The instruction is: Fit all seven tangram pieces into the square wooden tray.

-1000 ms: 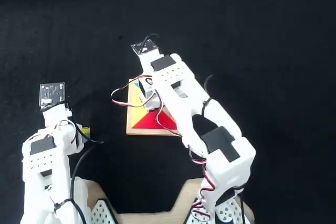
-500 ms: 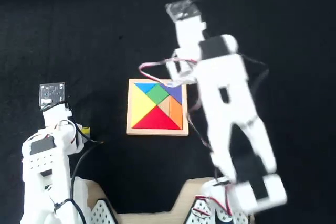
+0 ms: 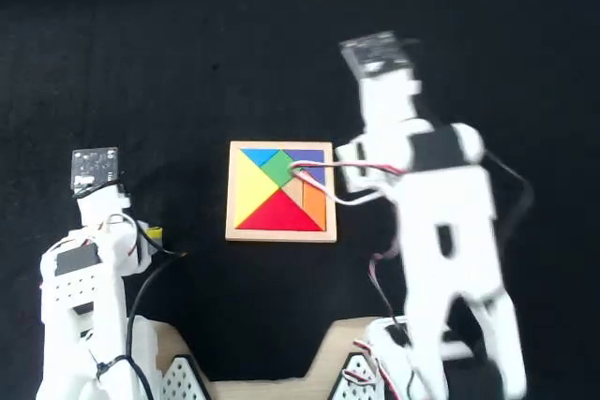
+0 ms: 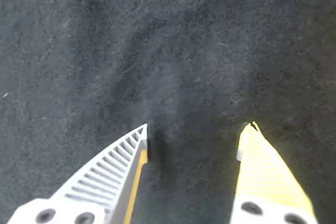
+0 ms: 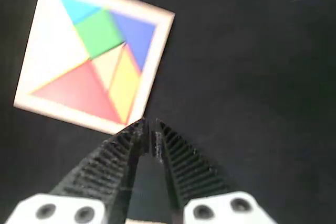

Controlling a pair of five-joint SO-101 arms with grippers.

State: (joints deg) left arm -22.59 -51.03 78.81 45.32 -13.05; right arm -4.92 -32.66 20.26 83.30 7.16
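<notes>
High view: square wooden tray (image 3: 281, 235) lies mid-bench (image 3: 141, 72), between the two arms. Seven pieces counted inside it: yellow triangle (image 3: 246, 189), red triangle (image 3: 279, 214), green square (image 3: 279, 168), light-blue triangle (image 3: 260, 154), blue triangle (image 3: 312, 156), tan triangle (image 3: 293, 191) and orange parallelogram (image 3: 314, 205). They sit edge to edge, no gap made out. Right arm (image 3: 441, 203) stands just beside the tray's right side, raised above the bench, with a cable (image 3: 347, 168) looping over the tray's upper right part. Right wrist view: right jaws pinched almost together, nothing between them, hanging over black cloth just off a tray corner. Left arm (image 3: 89, 259) is well apart to the left; left wrist view has left jaws spread wide over bare cloth, empty. Judgement: fitting looks finished, task at or near its end. Next move, if any, calls only for keeping both arms and that cable off the seated pieces.
</notes>
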